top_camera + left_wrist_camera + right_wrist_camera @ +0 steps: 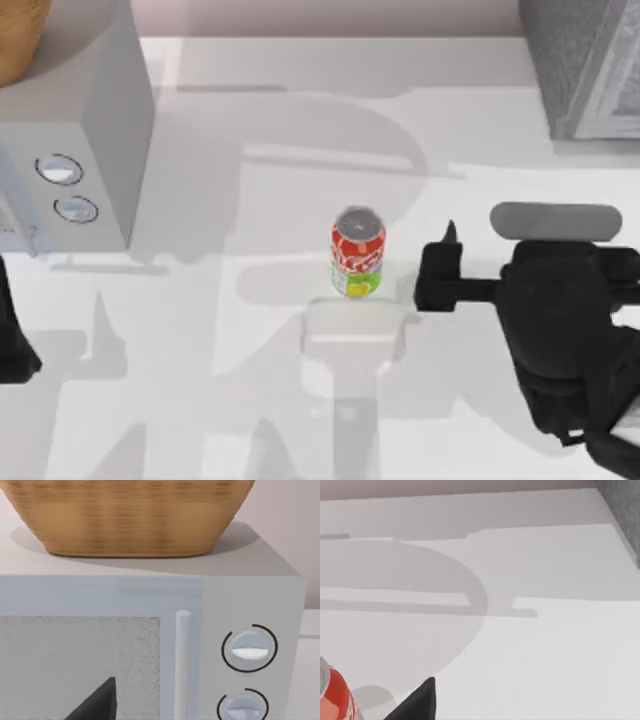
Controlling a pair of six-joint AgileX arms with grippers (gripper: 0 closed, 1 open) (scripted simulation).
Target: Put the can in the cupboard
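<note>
Can (357,254): red with white script, yellow-green lower band, silver-grey top; upright near the middle of the worktop (200,400), clear of all other items. A sliver of its red side appears in the right wrist view (335,700).

Right gripper (438,272): low over the worktop just beside the can, on the side toward the worktop's right edge, apart from it, fingers pointing toward the back of the worktop. Whether the fingers stand wide or narrow cannot be told. One dark fingertip (417,702) shows in the right wrist view.

Left arm (12,340): parked at the worktop's left edge; its gripper spread cannot be told.

Microwave (85,150): pale grey, at the far left corner, two round dials on its face. Wicker basket (130,515) rests on its roof.

Cupboard (585,60): grey, at the far right corner.
</note>
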